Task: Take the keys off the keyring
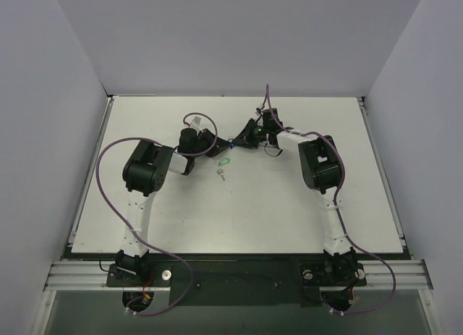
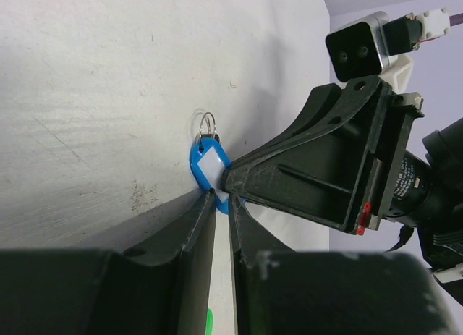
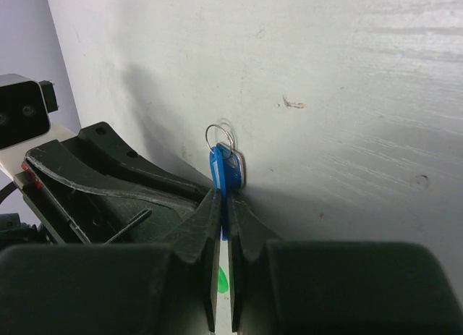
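Keyring [image 2: 208,165] is pinched by left tool [image 2: 222,199] and right tool [image 3: 224,197] on scuffed white table [image 1: 289,205].

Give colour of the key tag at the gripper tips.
The key tag is blue, with a pale label window. It shows best in the left wrist view.

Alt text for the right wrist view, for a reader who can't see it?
The right gripper is shut on the blue key tag, seen edge-on, its thin metal ring at the far end. The left gripper reaches in from the left to the same tag; white table behind.
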Available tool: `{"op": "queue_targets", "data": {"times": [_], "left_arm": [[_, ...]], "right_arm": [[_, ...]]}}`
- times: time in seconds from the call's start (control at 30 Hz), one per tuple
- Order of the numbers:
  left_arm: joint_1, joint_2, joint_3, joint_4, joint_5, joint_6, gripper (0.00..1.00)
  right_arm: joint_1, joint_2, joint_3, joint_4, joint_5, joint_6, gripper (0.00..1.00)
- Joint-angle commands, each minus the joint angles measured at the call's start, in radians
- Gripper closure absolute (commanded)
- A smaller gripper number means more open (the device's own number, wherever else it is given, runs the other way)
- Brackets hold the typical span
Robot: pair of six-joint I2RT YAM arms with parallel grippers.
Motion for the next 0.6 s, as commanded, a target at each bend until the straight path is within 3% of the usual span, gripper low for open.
{"op": "queue_targets", "data": {"times": [0.0, 0.07, 0.23, 0.57], "left_arm": [[0.005, -0.004, -0.01, 0.049, 0.015, -0.01, 0.76], [0.006, -0.021, -0.017, 0.048, 0.018, -0.01, 0.76], [0.012, -0.074, -0.024, -0.009, 0.056, 0.009, 0.64], [0.032, -0.375, -0.152, -0.187, 0.107, 0.096, 0.43]], "right_arm": [[0.001, 0.001, 0.018, -0.06, 0.0, -0.028, 1.0], [-0.001, -0.005, 0.021, -0.065, -0.006, -0.03, 1.0], [0.001, -0.05, 0.021, -0.148, -0.008, -0.097, 1.0], [0.027, -0.275, -0.072, -0.273, -0.017, -0.176, 1.0]]}}
